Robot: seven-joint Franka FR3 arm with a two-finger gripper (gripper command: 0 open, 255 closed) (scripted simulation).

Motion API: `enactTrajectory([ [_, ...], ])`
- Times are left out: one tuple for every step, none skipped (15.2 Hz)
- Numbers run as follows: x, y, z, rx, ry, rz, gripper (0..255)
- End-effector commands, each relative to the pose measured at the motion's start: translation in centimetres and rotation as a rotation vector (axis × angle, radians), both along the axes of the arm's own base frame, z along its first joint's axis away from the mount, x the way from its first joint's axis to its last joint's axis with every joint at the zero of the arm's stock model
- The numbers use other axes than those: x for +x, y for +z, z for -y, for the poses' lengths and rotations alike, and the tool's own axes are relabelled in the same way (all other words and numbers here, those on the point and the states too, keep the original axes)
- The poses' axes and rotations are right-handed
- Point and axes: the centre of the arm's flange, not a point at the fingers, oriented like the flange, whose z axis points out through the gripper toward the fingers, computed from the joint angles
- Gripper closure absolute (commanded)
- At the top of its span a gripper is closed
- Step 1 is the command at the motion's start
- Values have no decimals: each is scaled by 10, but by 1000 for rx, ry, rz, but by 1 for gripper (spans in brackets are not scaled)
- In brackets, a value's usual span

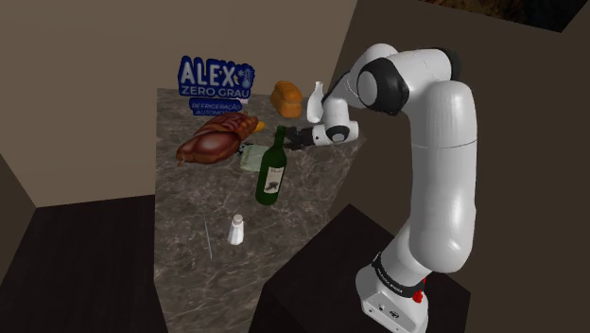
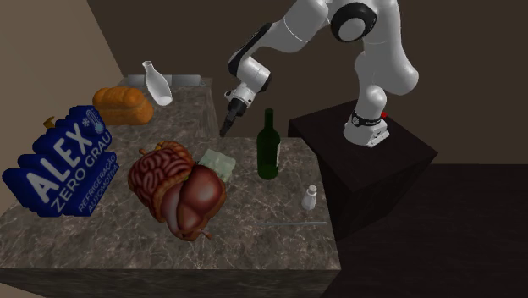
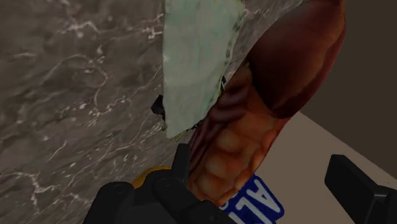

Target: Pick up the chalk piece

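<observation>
Nothing has been grasped: the gripper (image 3: 257,184) is seen with its jaws spread apart and empty, poised above the marbled counter (image 3: 70,95). The chalk piece (image 3: 194,57), taken to be the pale greenish-white block although that cannot be settled from these views, lies flat on the counter ahead of the jaws and outside their gap, just beside the reddish organ model (image 3: 273,83). The final approach, the closing and the lift are judged to remain.

Two exterior views from adjacent counter (image 1: 189,270) sides
</observation>
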Motion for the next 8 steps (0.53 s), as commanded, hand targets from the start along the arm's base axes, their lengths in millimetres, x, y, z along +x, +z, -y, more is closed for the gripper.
enactTrajectory([
  [16,-19,7,43,-34,40,0],
  [24,-30,11,62,-50,58,0],
  [32,-40,15,82,-65,76,0],
  [40,-50,19,102,-81,94,0],
  [43,-54,20,109,-87,100,0],
  [43,-59,20,109,-87,100,0],
  [43,-64,20,109,-87,100,0],
  [43,-70,20,109,-87,100,0],
])
